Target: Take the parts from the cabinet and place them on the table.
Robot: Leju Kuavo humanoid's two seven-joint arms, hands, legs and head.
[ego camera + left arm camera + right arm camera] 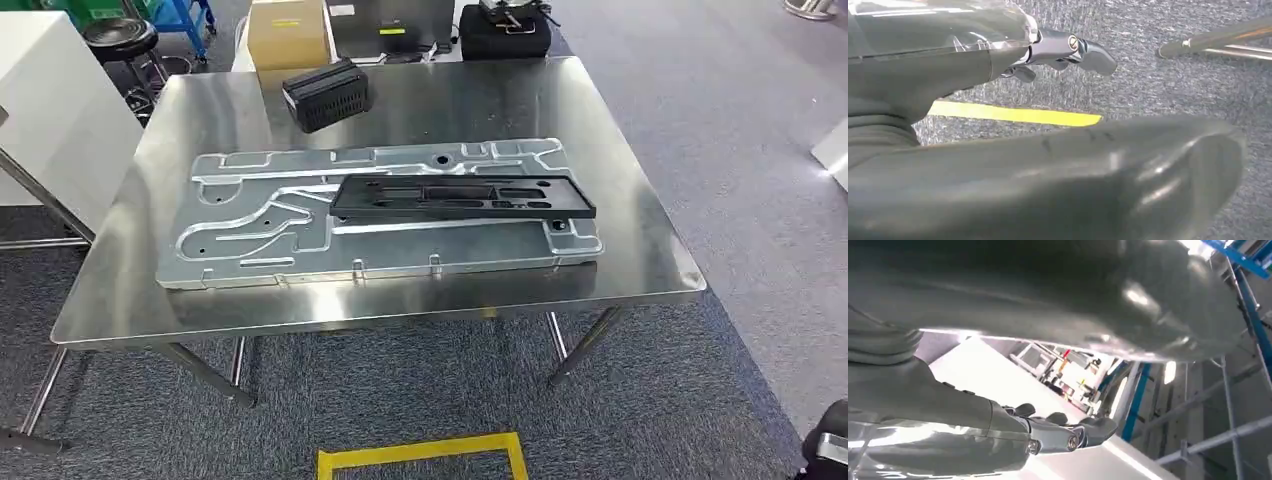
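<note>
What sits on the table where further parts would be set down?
The large silver panel covers most of the table, with the black frame lying on it. A black box stands behind them. Bare steel remains along the edges.

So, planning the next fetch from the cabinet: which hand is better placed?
Right, marginally. Both hands hold nothing, off the table. The left hand hangs over carpet; the right hand faces blue racking, possibly the cabinet.
</note>
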